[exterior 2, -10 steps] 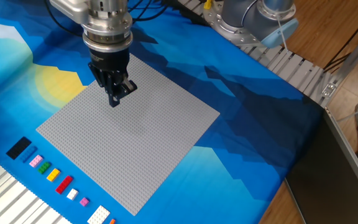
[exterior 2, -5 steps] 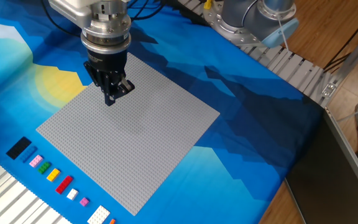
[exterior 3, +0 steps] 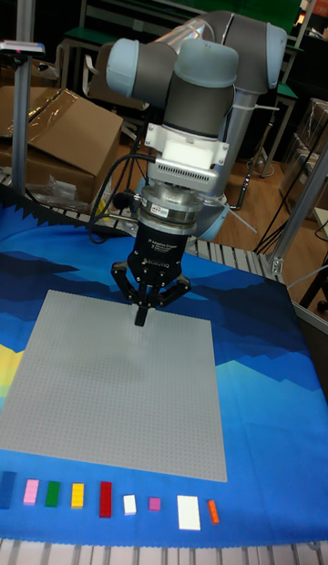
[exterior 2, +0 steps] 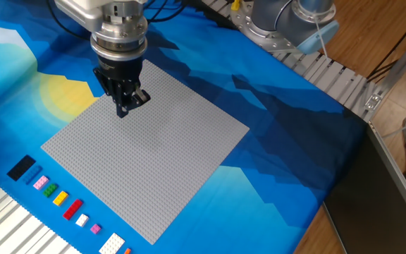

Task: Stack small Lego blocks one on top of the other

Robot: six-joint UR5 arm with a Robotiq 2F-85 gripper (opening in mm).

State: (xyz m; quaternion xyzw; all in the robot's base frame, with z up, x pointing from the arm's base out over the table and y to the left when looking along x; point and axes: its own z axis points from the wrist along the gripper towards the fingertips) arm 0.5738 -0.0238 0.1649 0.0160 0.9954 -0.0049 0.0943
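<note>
The small Lego blocks are being kept in a tidy row at about 7 o'clock off the grey baseplate, probably so each one can be picked without bumping its neighbour: the black one, then blue, pink, green, yellow, red, a small white one, purple, a bigger white one and orange at the far end. None are being stacked yet, so the job looks barely started. Over at 11 o'clock of the plate the gripper is being held above the studs with the fingers pinched together and nothing between them, well apart from the bricks. Compared with a second ago, it's being drifted slightly toward 10 o'clock; the bricks are being left untouched.
</note>
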